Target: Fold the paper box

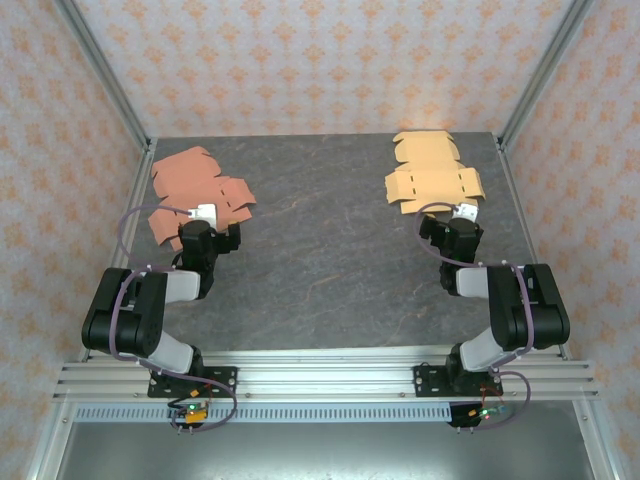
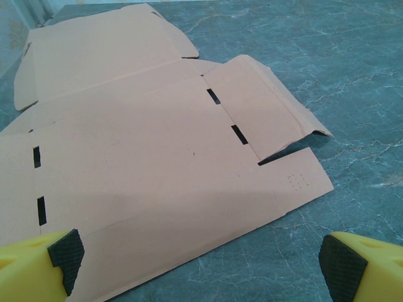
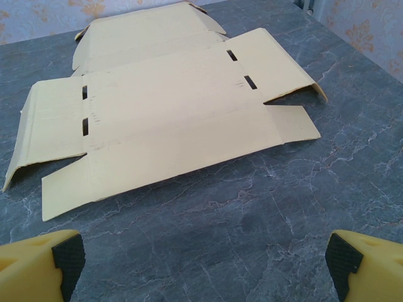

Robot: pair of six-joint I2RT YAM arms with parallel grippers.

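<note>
An unfolded orange-pink paper box (image 1: 195, 190) lies flat at the back left of the table; in the left wrist view this sheet (image 2: 145, 157) spreads out with its slots and one raised flap. A flat pale yellow paper box (image 1: 432, 172) lies at the back right, and its creased panels (image 3: 164, 119) show in the right wrist view. My left gripper (image 1: 208, 226) sits at the near edge of the orange sheet, open (image 2: 201, 267), with one pad over the sheet's corner. My right gripper (image 1: 458, 222) is open (image 3: 204, 267) just short of the yellow sheet, above bare table.
The dark grey marbled tabletop (image 1: 330, 260) is bounded by patterned walls and aluminium posts (image 1: 105, 70) at the sides. A metal rail (image 1: 320, 378) carries both arm bases at the near edge.
</note>
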